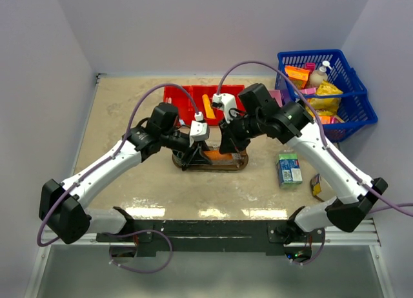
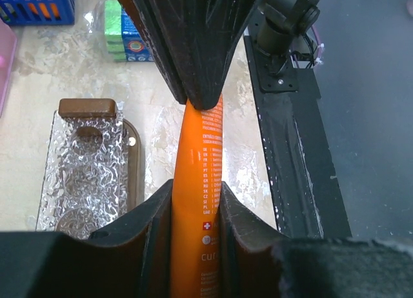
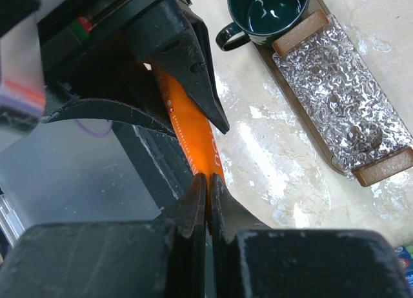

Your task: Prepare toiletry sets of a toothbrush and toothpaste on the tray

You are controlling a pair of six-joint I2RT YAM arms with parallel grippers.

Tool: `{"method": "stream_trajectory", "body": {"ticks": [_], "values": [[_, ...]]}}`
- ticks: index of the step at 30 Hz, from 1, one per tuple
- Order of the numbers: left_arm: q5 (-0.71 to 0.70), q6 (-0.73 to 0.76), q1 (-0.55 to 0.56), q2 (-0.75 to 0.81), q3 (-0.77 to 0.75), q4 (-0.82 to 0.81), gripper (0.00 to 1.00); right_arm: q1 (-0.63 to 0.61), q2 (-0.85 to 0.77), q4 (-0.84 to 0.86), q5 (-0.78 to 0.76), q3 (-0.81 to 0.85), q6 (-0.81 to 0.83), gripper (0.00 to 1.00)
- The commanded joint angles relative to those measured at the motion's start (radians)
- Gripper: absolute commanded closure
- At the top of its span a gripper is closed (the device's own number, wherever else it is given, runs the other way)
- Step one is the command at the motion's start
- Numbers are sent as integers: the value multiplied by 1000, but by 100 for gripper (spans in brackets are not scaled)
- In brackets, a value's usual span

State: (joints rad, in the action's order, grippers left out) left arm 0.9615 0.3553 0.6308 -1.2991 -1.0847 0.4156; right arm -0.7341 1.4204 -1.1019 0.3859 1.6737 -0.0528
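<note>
Left wrist view, lower centre: your left gripper (image 2: 197, 195) squeezes orange toothpaste (image 2: 201, 146) (contact seemingly full); upper centre, your right gripper (image 2: 203, 101) pinched tight on tube's end.

Blue basket (image 1: 359, 91) at far right; red bin (image 1: 179, 97) at back; green-blue carton (image 1: 290, 168) on table.

Top cam sits high & behind the arm bases (image 1: 122, 237), angled down over the whole surface (image 1: 161, 188), far enough to frame both arms in full. Each wrist cam looks close-up along its own gripper fingers (left gripper (image 2: 195, 198), right gripper (image 3: 208, 182)) from opposite ends of one toothpaste (image 2: 200, 156). All 3 views share the tray (image 2: 133, 175) mid-surface.
</note>
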Motion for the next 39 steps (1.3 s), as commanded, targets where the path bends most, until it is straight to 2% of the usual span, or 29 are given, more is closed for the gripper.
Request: {"method": "stream_trajectory", "body": {"ticks": [1, 3, 4, 8, 12, 16, 24, 35, 39], "values": [[43, 4, 4, -2, -34, -11, 90, 2, -66, 128, -33, -14, -18, 88], [60, -15, 4, 0, -31, -29, 92, 4, -81, 155, -53, -38, -19, 76], [68, -25, 4, -2, -29, -55, 94, 7, -107, 199, -70, -49, -24, 62], [85, -116, 1, 4, -8, -144, 97, 68, -187, 336, -35, -139, -79, 34], [69, -191, -14, 20, 28, -231, 98, 171, -251, 438, 86, -236, -113, 26], [187, -379, -89, 37, 92, -485, 97, 185, -314, 566, 188, -337, -142, 25], [247, -421, -126, 52, 109, -526, 96, 187, -353, 626, 220, -420, -182, 29], [284, -429, -126, 52, 111, -537, 96, 187, -325, 672, 281, -445, -180, 63], [278, -432, -126, 50, 112, -546, 96, 183, -318, 691, 315, -463, -190, 68]]}}
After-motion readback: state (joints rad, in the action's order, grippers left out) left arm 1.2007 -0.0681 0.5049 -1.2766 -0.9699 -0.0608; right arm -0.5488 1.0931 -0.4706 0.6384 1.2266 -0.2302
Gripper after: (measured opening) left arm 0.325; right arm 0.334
